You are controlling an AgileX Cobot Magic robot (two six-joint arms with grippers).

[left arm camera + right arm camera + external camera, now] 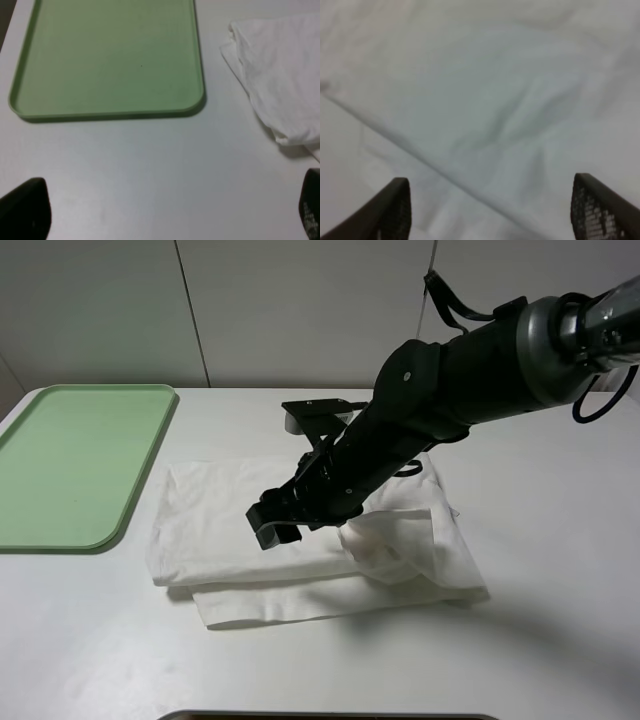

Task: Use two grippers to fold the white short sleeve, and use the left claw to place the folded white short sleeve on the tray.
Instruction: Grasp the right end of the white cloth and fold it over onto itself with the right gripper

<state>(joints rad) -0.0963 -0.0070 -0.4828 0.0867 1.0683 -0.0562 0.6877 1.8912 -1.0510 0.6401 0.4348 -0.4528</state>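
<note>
Your white table (560, 640) spreads under both pincers. On it, directly beneath your right pincer (276, 531), lies the shirt (215, 525). It is folded into a rough, wrinkled rectangle, with a lower layer sticking out along the near edge and a bunched heap on the side the right arm (470, 370) comes from. The green tray (80, 460) sits flat on the table beyond the shirt from that pincer, near the shirt's edge but not touching it. The right arm slants down over the middle of the shirt. Its pincer sits just over the cloth with its jaws spread wide and nothing between them: released, no fold pinched. You cannot tell whether its tips brush the fabric. Your left pincer (167, 212) is likewise spread wide and grasps nothing. Table surface shows between its fingertips, the tray lies ahead of it, and a corner of the shirt lies toward the right pincer's side, apart from both fingers.
</note>
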